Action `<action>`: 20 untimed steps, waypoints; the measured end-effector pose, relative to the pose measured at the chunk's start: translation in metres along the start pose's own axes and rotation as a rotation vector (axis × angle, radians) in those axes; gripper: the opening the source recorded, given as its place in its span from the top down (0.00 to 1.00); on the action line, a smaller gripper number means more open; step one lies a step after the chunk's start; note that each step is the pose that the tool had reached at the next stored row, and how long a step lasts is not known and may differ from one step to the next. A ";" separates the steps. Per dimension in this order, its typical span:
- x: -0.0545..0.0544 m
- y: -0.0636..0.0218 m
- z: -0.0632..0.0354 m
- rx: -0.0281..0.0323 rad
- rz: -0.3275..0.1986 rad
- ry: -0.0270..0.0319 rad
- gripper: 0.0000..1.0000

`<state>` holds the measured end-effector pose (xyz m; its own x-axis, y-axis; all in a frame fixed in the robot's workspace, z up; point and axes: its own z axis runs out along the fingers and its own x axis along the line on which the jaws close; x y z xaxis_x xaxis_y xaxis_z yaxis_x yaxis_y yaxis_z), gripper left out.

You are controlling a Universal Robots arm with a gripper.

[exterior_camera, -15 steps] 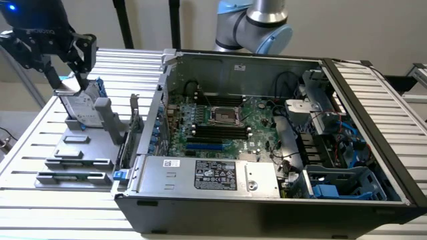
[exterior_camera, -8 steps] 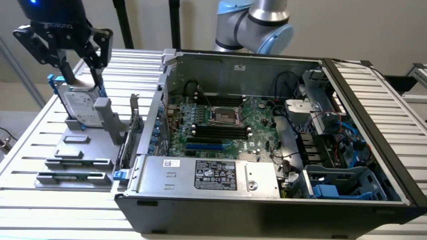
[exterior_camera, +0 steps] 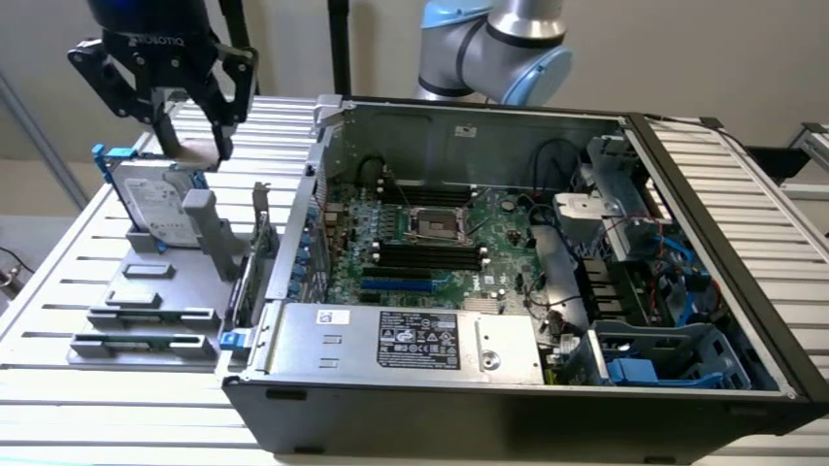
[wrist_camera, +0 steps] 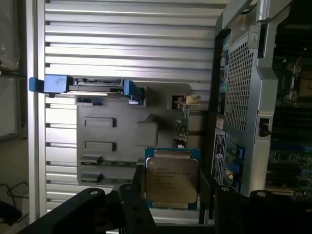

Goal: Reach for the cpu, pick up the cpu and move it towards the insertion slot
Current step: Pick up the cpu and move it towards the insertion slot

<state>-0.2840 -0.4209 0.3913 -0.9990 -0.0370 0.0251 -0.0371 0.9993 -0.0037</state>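
Fingers [wrist_camera: 170, 204] clenched on cpu [wrist_camera: 171, 181], lifted clear above hard drive [exterior_camera: 155, 199], flat for carrying; insertion slot [exterior_camera: 438, 227] well apart, inside case.

Your gripper [exterior_camera: 192, 124] hangs high at the exterior view's left, fingers [wrist_camera: 130, 195] pointing down and clamped on the cpu [wrist_camera: 171, 181], arm elbow bent behind.

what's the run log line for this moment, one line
end effector: shut on cpu | position: raised over grey fixture, beside hard drive | insertion slot: unfilled, cpu not there
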 end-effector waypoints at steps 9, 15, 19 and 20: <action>-0.039 0.0010 -0.0051 -0.0029 0.000 -0.0001 0.46; -0.065 0.0018 -0.0077 -0.0052 0.000 -0.0003 0.46; -0.083 0.0026 -0.0086 -0.0064 0.000 -0.0002 0.46; -0.088 0.0028 -0.0087 -0.0067 0.000 -0.0003 0.46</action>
<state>-0.1961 -0.4148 0.3978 -0.9990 -0.0371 0.0248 -0.0371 0.9993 0.0030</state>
